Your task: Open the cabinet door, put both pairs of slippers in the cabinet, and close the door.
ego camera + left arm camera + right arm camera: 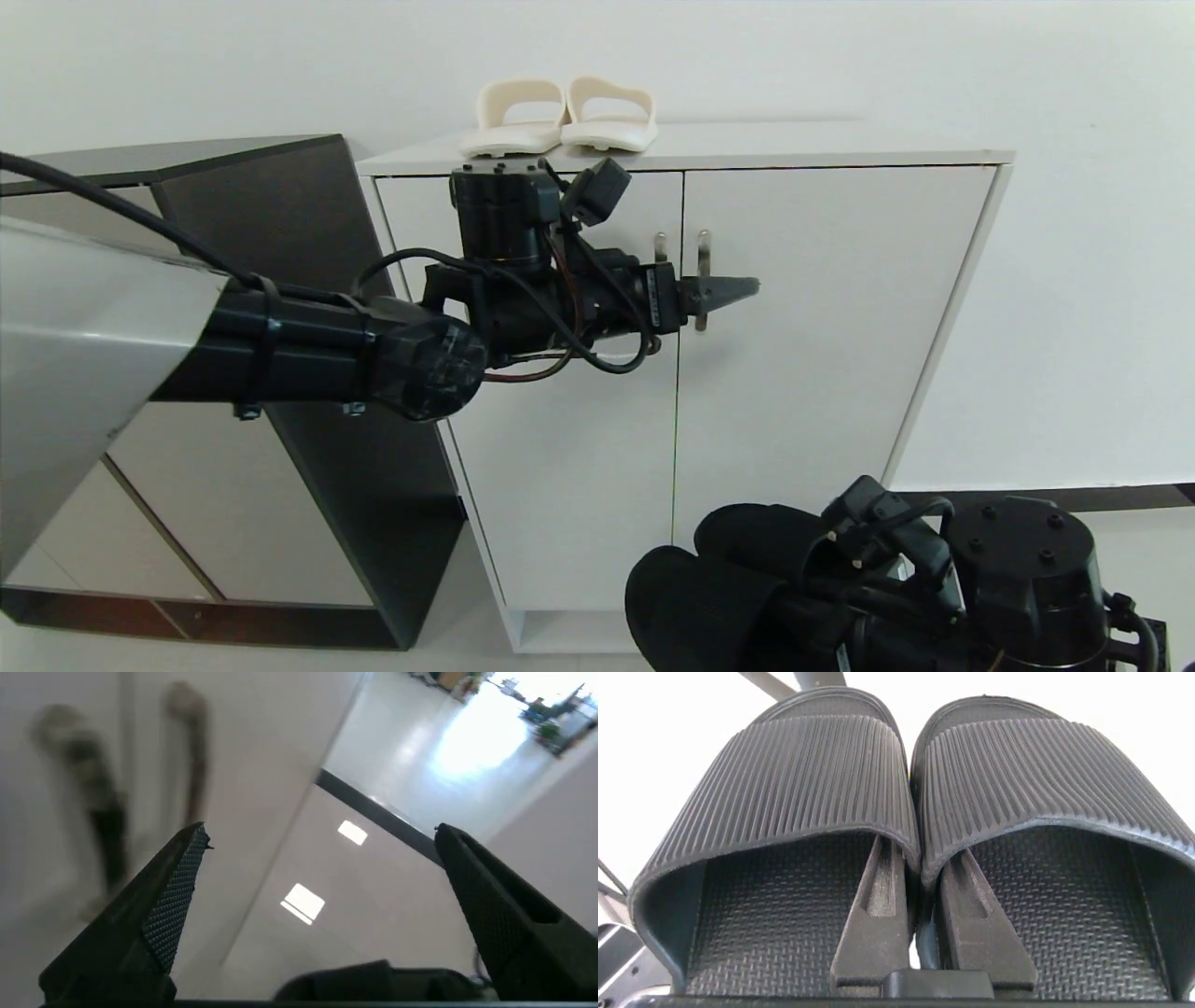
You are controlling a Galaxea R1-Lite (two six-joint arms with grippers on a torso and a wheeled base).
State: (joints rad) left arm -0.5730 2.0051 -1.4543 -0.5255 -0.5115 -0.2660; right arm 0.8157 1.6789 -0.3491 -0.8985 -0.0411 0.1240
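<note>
Slippers, black with ribbed straps and dimpled footbeds, sit side by side, long axes parallel, toes pointing away from the right tool, which pinches their inner walls together. Left tool, spread wide, seems just short of a handle on the shut cabinet.

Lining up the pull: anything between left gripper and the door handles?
Nothing: in the left wrist view, bare door separates the left gripper from the handles.

left tool raised, open | right tool low, clamped on black slippers
</note>
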